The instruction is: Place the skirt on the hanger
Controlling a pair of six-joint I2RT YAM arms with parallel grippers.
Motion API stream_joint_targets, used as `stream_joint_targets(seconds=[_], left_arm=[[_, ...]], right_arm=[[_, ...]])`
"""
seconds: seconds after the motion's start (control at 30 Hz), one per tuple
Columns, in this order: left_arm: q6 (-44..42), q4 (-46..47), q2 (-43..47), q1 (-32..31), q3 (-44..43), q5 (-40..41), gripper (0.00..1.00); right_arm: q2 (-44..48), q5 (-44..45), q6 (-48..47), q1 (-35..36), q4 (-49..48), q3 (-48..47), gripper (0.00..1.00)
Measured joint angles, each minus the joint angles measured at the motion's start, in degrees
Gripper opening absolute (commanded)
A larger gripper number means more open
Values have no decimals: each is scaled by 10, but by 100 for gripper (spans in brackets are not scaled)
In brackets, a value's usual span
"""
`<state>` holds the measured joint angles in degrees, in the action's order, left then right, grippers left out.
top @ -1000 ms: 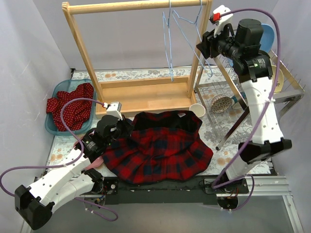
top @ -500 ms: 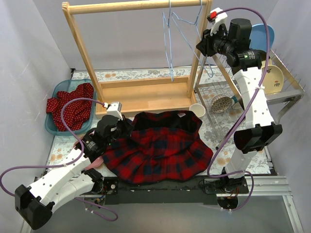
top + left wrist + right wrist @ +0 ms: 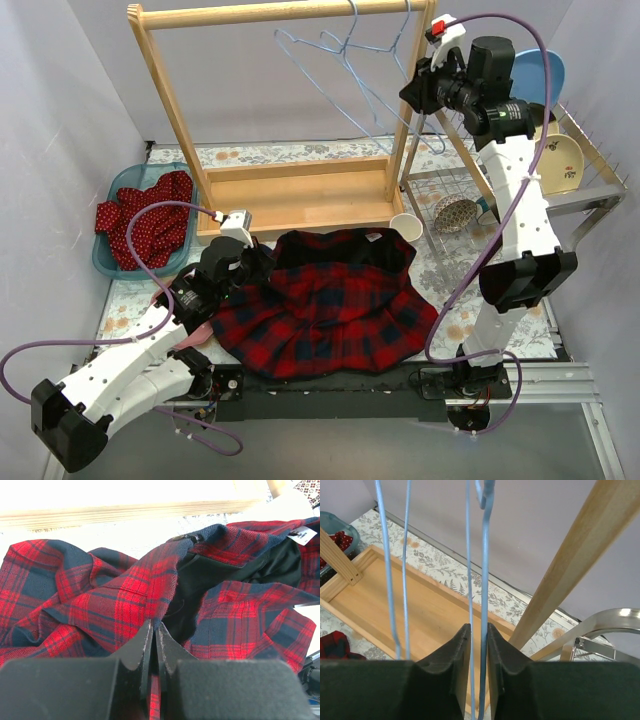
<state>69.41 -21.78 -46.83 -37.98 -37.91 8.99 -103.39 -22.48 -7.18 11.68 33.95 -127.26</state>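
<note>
The red and navy plaid skirt [image 3: 330, 300] lies spread on the table in front of the wooden rack. My left gripper [image 3: 255, 262] is at its left waist edge, shut on a fold of the plaid cloth [image 3: 125, 595]; the jaws [image 3: 154, 627] pinch it. Two blue wire hangers [image 3: 350, 60] hang from the rack's top bar. My right gripper [image 3: 415, 95] is raised beside the rack's right post. Its jaws [image 3: 478, 630] are part open around a thin blue hanger wire [image 3: 485, 555], and a second wire runs between them.
The wooden rack [image 3: 290, 190] has a tray base and two posts. A blue basin [image 3: 108, 262] holds a red dotted cloth at the left. A white cup [image 3: 405, 226] and a metal dish rack [image 3: 600, 190] with bowl and plates stand at the right.
The right arm came down and drew in toward the rack post. The hangers swung from edge-on to spread out leftward along the bar. The left arm and skirt have not moved.
</note>
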Motion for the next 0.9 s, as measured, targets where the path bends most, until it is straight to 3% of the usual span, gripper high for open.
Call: stream_joint_targets(seconds=[0.13,0.23,0.33,0.37,0.9], left_arm=[[0,0,0,0,0,0,0],[0,0,0,0,0,0,0],[0,0,0,0,0,0,0],[0,0,0,0,0,0,0],[0,0,3,0,0,0,0]], right_arm=[[-16,0,0,0,-7,-6,31],[-24,-1,0,0,-7,-6,27],[-29,-4,2,0,-8,-6,12],[-30,-4,5,0,-8,-6,2],[8,-9,8,-1,-2,-27,1]])
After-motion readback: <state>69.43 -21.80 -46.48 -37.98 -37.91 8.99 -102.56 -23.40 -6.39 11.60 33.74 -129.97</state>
